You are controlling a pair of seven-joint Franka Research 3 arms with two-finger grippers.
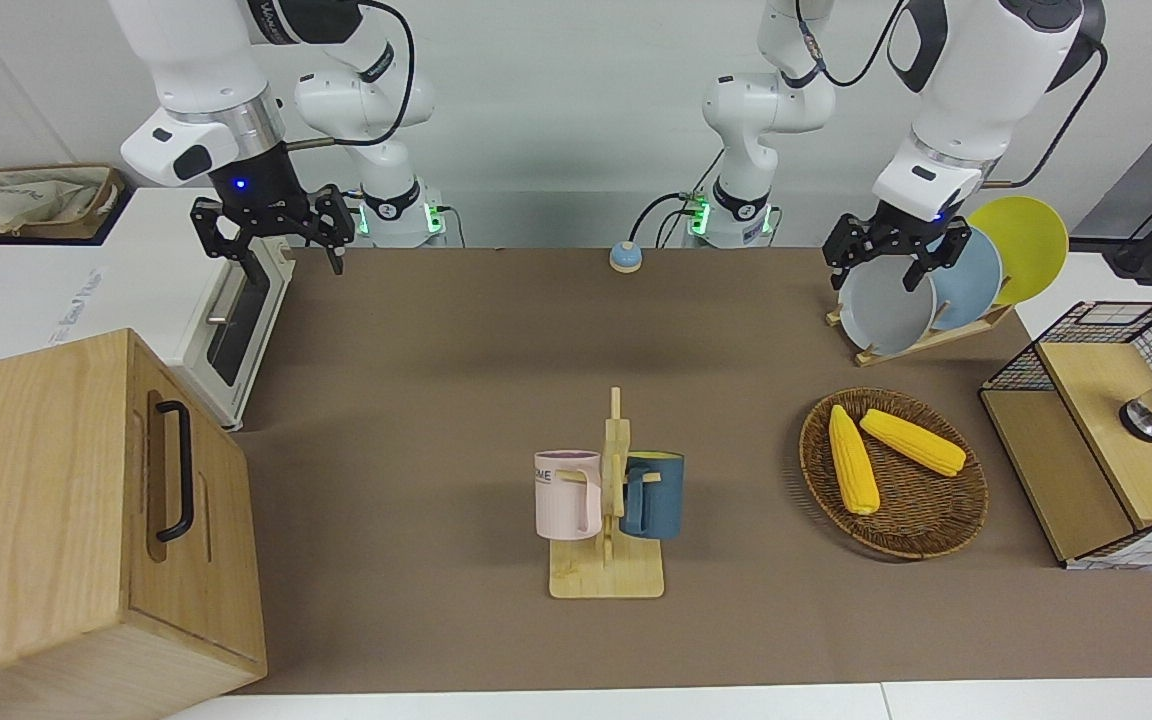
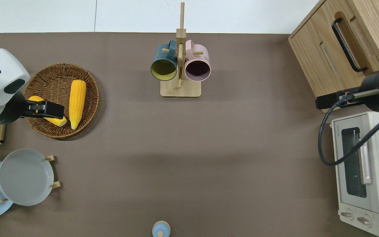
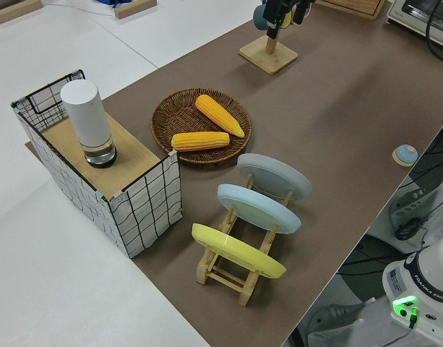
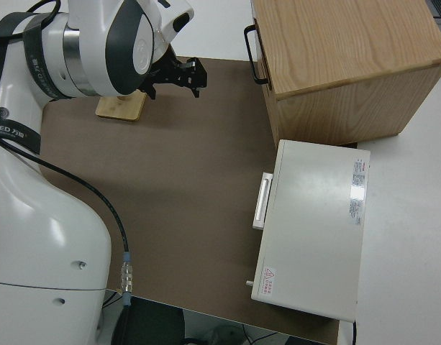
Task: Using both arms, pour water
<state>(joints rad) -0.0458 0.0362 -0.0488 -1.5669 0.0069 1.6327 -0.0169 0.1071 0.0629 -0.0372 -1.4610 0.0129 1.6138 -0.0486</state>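
Black two-finger hands (image 1: pixel 274 228) (image 1: pixel 898 252) spread, empty.

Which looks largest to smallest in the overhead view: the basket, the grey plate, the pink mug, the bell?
1. Basket
2. Grey plate, somewhat smaller
3. Pink mug
4. Bell, cut by the frame edge but clearly smallest

Worktop (image 1: pixel 436 400) showing matt brown cloth-like cover. Mug stand (image 1: pixel 608 560) looking pale smooth wood. Pink mug (image 1: pixel 566 494) and blue mug (image 1: pixel 654 495) looking smooth, softly glossy. Basket (image 1: pixel 926 525) showing rough woven wicker; corn cobs (image 1: pixel 852 459) showing bumpy yellow surface. Cabinet (image 1: pixel 46 520) showing grained wood, black handle (image 1: pixel 174 470) looking smooth. Toaster oven (image 2: pixel 364 171) appearing smooth off-white, glass door reflecting. Both arms (image 1: pixel 196 70) gleaming glossy white plastic; right claw (image 1: pixel 271 225) and left claw (image 1: pixel 896 250) looking matt black. Plates (image 3: pixel 272 177) looking smooth.
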